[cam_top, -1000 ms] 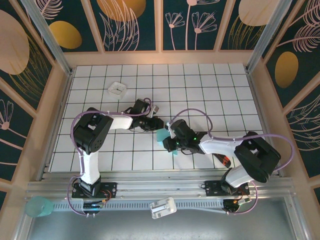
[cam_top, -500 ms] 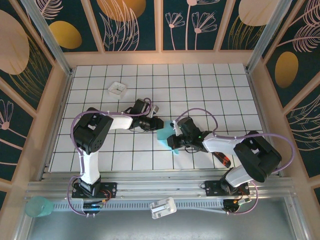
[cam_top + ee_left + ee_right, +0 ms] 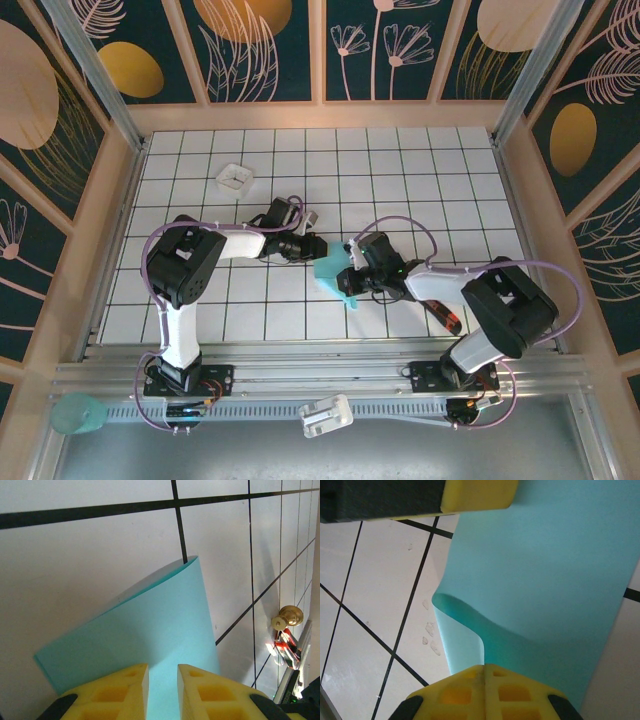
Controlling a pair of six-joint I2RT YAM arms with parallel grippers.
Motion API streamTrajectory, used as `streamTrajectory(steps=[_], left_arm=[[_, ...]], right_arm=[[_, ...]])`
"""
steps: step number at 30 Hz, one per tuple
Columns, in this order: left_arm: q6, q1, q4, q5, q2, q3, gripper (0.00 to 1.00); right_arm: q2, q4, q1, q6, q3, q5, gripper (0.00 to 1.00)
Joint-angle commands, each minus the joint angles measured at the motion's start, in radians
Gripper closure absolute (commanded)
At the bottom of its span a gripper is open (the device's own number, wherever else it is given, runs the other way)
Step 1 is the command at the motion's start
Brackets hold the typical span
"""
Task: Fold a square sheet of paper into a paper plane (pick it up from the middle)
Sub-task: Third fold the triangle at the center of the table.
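White tiles ruled with black lines make up the table (image 3: 400, 180), which is walled by panels painted with leaves. Near its middle the sheet of paper (image 3: 325, 268) is held between the two arms. It is bent over on itself in a soft curl and is not yet creased. The right gripper (image 3: 485, 672) is seen with its fingers pressed together on the sheet's near edge, just beside the curl. The left gripper (image 3: 162, 672) is set at the opposite side, its fingers a little apart with the blue sheet showing in the gap. Whether they bear on it cannot be told. A small white tray (image 3: 234, 177) lies well apart toward the far left, and a red-and-black pen (image 3: 447, 320) lies near the right arm.

An early fold is judged to be in hand, with no dart shape formed. For the next move, the edges would need to be brought level and the curl pressed flat against the table, so that a sharp crease is made without the thin sheet being torn or slipping.
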Motion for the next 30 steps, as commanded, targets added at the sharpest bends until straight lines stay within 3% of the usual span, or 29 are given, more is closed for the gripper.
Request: streamTrajectory(steps=[1, 30], left_arm=[[0.030, -0.002, -0.046, -0.024, 0.047, 0.007, 0.76], [0.033, -0.002, -0.049, -0.017, 0.064, 0.015, 0.77]], right_arm=[[0.020, 0.015, -0.013, -0.019, 0.015, -0.015, 0.93], [0.059, -0.010, -0.083, -0.079, 0.055, -0.072, 0.87]])
